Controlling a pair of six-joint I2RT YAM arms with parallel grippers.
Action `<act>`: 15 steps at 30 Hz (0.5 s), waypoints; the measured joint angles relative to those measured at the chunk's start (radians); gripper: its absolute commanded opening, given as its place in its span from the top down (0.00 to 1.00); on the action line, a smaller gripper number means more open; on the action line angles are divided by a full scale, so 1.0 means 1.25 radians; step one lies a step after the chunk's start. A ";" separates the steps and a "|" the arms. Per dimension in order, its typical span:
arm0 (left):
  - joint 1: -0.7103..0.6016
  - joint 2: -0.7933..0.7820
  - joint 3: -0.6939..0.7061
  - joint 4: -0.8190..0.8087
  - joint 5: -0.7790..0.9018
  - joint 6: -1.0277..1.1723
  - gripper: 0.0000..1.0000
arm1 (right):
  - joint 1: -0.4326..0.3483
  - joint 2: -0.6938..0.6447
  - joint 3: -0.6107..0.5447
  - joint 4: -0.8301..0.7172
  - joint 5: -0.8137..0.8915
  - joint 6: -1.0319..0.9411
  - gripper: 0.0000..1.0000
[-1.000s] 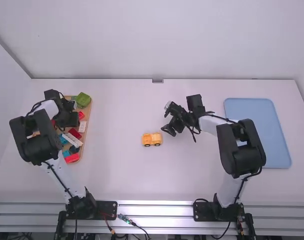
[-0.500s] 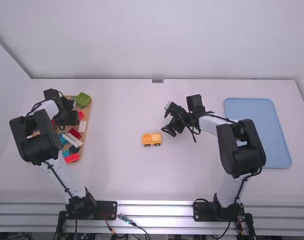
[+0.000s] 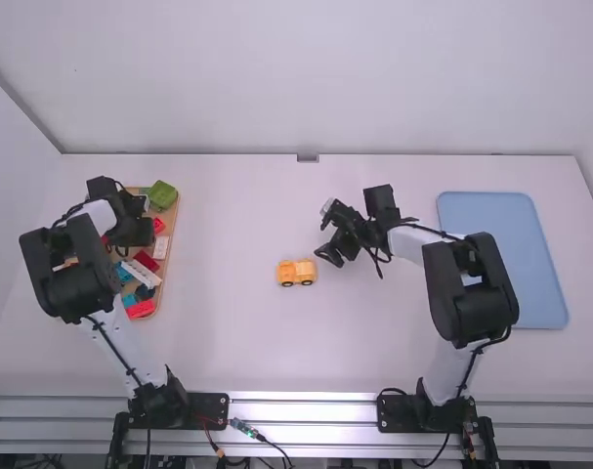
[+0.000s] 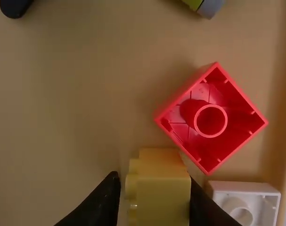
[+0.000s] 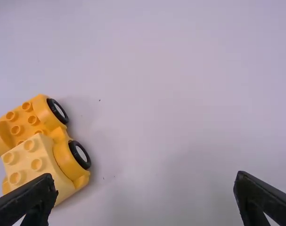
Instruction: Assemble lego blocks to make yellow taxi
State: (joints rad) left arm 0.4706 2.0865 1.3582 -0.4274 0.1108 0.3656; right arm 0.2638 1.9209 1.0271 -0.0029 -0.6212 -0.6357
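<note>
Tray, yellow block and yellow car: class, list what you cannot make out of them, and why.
- High view: tray, left part hidden by the left arm.
- Left wrist view: yellow block, one end cut off by the edge.
- Right wrist view: yellow car, one end cut off by the edge.

From here, I can see that the left gripper (image 3: 132, 232), above the tan tray (image 3: 172, 229), has hardly moved, and its arm hardly either.

high view from above, wrist views close, facing down
</note>
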 measured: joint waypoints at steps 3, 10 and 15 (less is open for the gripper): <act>0.000 0.000 0.000 -0.002 0.000 0.001 0.70 | 0.000 0.000 0.000 0.000 0.000 0.001 0.01; 0.000 0.000 0.000 -0.007 0.000 0.001 0.73 | 0.000 0.000 0.000 0.000 0.000 0.000 0.01; 0.000 -0.001 0.000 -0.009 -0.001 0.001 0.78 | 0.000 0.000 0.000 0.011 0.000 0.003 0.01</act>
State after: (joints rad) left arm 0.4706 2.0850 1.3582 -0.4393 0.1101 0.3664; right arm 0.2634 1.9213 1.0271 0.0105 -0.6216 -0.6319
